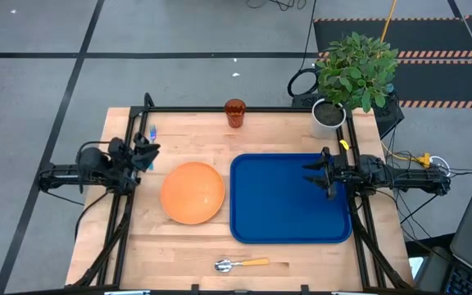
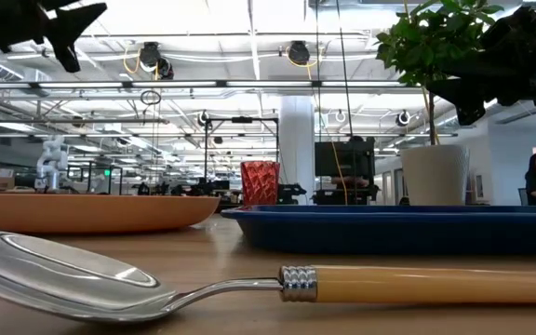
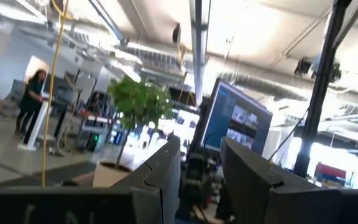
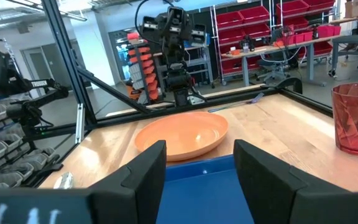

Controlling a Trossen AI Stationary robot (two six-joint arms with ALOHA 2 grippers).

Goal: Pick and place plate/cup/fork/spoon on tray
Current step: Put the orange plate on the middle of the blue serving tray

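table's near edge: spoon (image 1: 241,265) lies crosswise, bowl leftward.

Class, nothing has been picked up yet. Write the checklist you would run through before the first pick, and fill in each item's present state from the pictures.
1. Tray free to receive items: ok, nothing lies in it.
2. Plate reachable: ok, it sits on the table just left of the tray, uncovered.
3. Cup upright: ok, it stands alone near the far table edge.
4. Spoon unobstructed: ok, it lies flat near the front edge, apart from everything.
5. Fork graspable: ok, it lies on the table left of the plate, below the left gripper.
6. Jaws ready: ok, left gripper and right gripper both open and empty, the right one over the tray.
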